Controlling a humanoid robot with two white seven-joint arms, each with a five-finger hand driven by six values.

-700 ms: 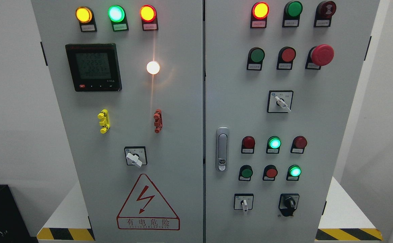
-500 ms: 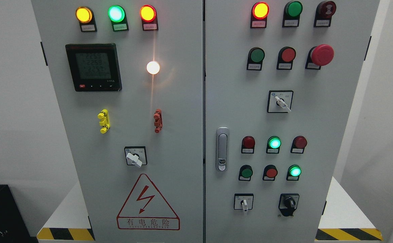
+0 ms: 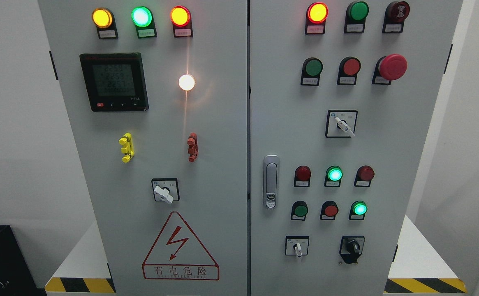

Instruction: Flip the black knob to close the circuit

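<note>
The black knob [image 3: 352, 247] sits at the lower right of the right cabinet door [image 3: 280, 123], its ridge standing roughly upright on a black base. To its left is a small white-handled selector switch [image 3: 297, 246]. Neither of my hands or arms shows anywhere in the head view, and nothing touches the knob.
The grey cabinet carries lit lamps along the top, a red mushroom stop button [image 3: 392, 67], a white rotary selector [image 3: 341, 124], a chrome door latch [image 3: 270, 181] and a digital meter [image 3: 113, 81]. It stands on a white base with yellow-black hazard stripes [image 3: 424, 285]. A black box [image 3: 1, 263] is at lower left.
Only the digits on the meter flicker; knobs, lamps and the view stay as they were.
</note>
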